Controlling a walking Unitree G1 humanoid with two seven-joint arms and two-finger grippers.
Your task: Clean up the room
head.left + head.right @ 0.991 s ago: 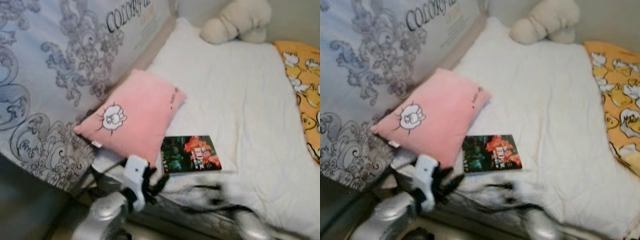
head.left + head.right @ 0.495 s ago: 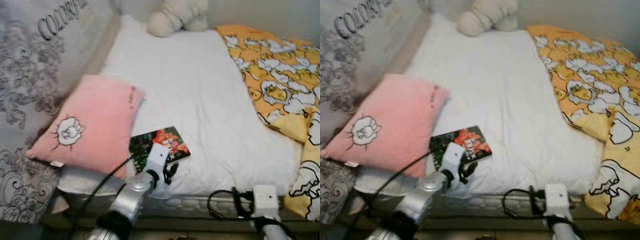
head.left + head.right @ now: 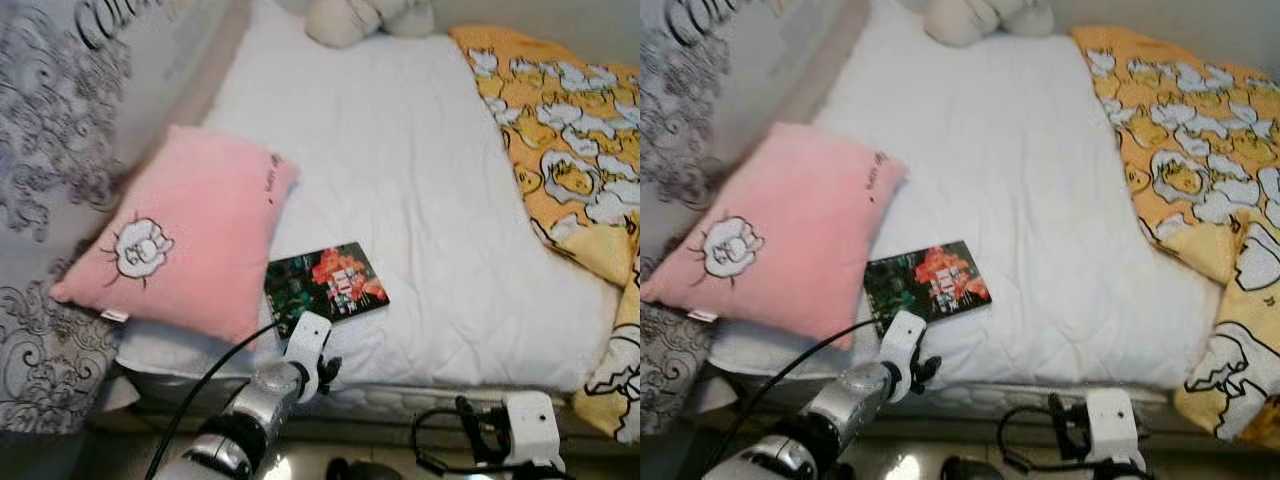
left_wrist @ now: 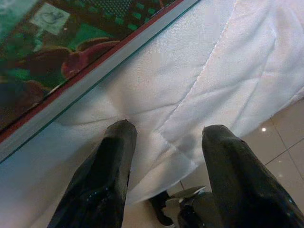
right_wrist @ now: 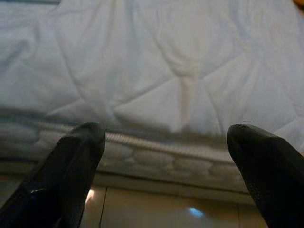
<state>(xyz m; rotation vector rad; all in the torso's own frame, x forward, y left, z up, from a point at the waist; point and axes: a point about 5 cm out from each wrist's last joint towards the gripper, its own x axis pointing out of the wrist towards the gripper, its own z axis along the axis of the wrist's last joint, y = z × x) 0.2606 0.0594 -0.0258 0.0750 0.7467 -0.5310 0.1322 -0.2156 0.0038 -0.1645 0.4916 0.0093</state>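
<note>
Hovering at the bed's [image 3: 420, 180] front edge, left hand [image 4: 166, 142] with fingers apart just short of the book [image 3: 325, 285], book lying flat near that edge beside the pink pillow [image 3: 185, 235], right hand [image 5: 166, 137] spread wide, facing the mattress side.

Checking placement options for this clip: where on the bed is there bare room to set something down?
Widest free patch: the white quilt between the pink pillow, the yellow blanket and the plush toy. A smaller strip runs from the book to the blanket. Crowded at the near left, where pillow, book and the open left gripper meet.
</note>
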